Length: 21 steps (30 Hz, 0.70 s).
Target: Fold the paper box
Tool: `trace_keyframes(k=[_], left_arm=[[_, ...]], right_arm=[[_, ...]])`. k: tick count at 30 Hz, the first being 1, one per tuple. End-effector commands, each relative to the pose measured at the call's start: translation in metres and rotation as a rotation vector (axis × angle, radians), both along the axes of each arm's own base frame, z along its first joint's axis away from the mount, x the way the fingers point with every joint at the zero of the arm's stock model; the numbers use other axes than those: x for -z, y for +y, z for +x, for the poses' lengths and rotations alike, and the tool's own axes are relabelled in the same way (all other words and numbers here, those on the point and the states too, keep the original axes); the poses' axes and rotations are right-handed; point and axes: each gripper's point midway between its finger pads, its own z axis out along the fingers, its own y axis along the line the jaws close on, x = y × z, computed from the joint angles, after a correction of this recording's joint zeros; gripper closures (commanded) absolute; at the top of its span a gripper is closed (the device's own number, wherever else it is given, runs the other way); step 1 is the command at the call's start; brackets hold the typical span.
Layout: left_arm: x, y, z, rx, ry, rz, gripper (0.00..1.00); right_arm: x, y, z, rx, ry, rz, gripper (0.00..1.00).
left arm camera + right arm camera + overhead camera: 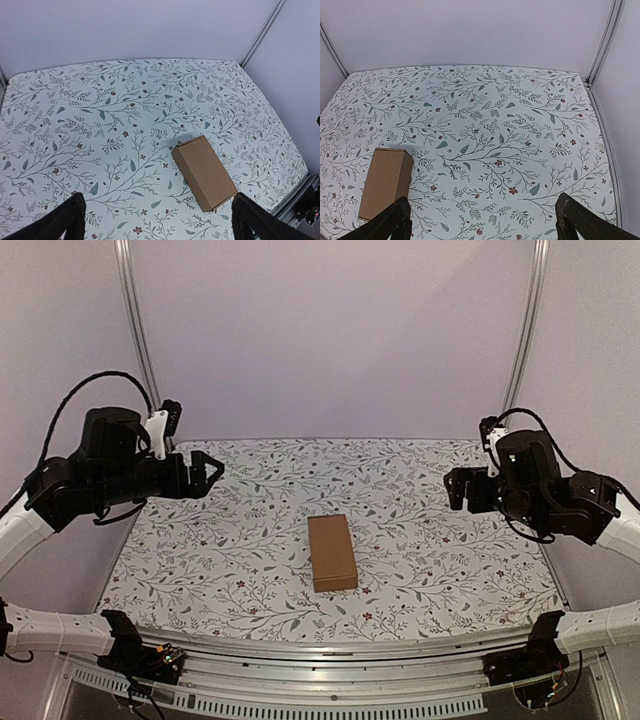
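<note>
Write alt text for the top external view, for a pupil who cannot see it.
A folded brown paper box lies at the middle of a floral-patterned table. The left gripper and right gripper hang open and empty above the table's sides, well apart from the box, pointing inward.

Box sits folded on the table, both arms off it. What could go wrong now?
One: the box lies unheld mid-table, the left tool and right tool both open and well clear, so a poorly tucked flap might spring up. Two: nothing pins it, so an arm sweeping low across the table could knock it askew.
</note>
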Motion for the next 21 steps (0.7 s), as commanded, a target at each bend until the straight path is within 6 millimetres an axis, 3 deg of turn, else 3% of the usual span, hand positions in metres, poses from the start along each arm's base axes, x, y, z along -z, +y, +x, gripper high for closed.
trace_keyframes(k=[1, 8, 11, 16, 21], left_arm=[[0.000, 0.020, -0.017, 0.022, -0.064, 0.027, 0.00], [-0.003, 0.041, -0.048, 0.059, -0.199, -0.035, 0.00], [-0.014, 0.050, -0.060, 0.064, -0.278, -0.080, 0.01], [-0.022, 0.062, -0.066, 0.029, -0.329, -0.105, 0.00], [-0.018, 0.061, -0.065, 0.030, -0.310, -0.096, 0.00]], right_arm=[[0.003, -0.025, -0.014, 0.026, -0.008, -0.024, 0.01], [-0.003, -0.046, -0.033, 0.033, -0.038, 0.038, 0.01], [-0.006, -0.048, -0.037, 0.025, -0.048, 0.057, 0.01], [-0.002, -0.052, -0.039, 0.030, -0.049, 0.057, 0.01], [-0.003, -0.054, -0.039, 0.040, -0.052, 0.057, 0.01]])
